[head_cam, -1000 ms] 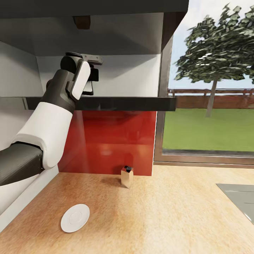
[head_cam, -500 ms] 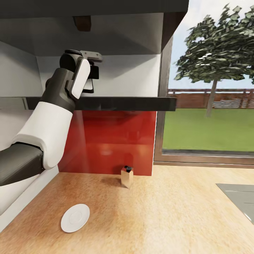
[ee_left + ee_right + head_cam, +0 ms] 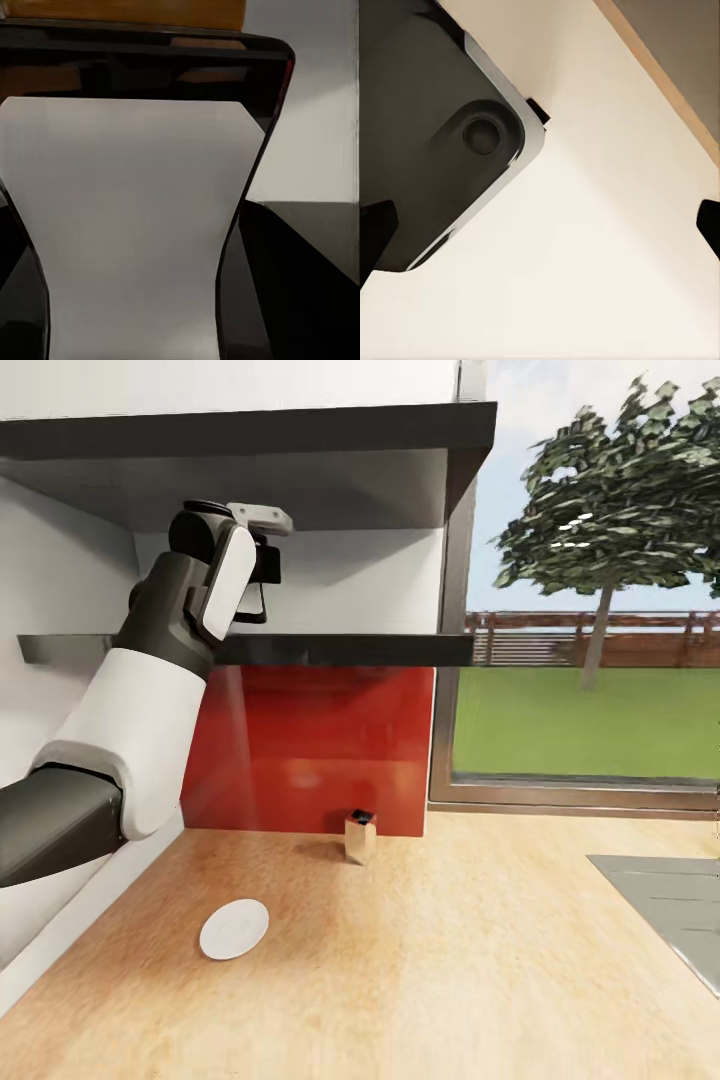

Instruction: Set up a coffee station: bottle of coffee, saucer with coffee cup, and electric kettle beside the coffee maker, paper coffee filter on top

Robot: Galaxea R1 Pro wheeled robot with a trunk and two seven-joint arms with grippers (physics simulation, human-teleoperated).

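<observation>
One arm, left, raised to kitchen shelf [image 3: 330, 650] | left hand [image 3: 262, 570] at bottle of coffee [image 3: 135, 232] | grip unclear

I see the kitchen countertop [image 3: 420, 960] in light matt wood grain, a glossy red backsplash [image 3: 310, 745] behind it, the kitchen shelf [image 3: 340, 650] in dark matt board, and the bottle of coffee [image 3: 135, 232] with its smooth white label (dark glossy shoulders).

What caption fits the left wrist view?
Close-up of the bottle of coffee, white label and dark shoulders, directly before the left gripper.
</observation>
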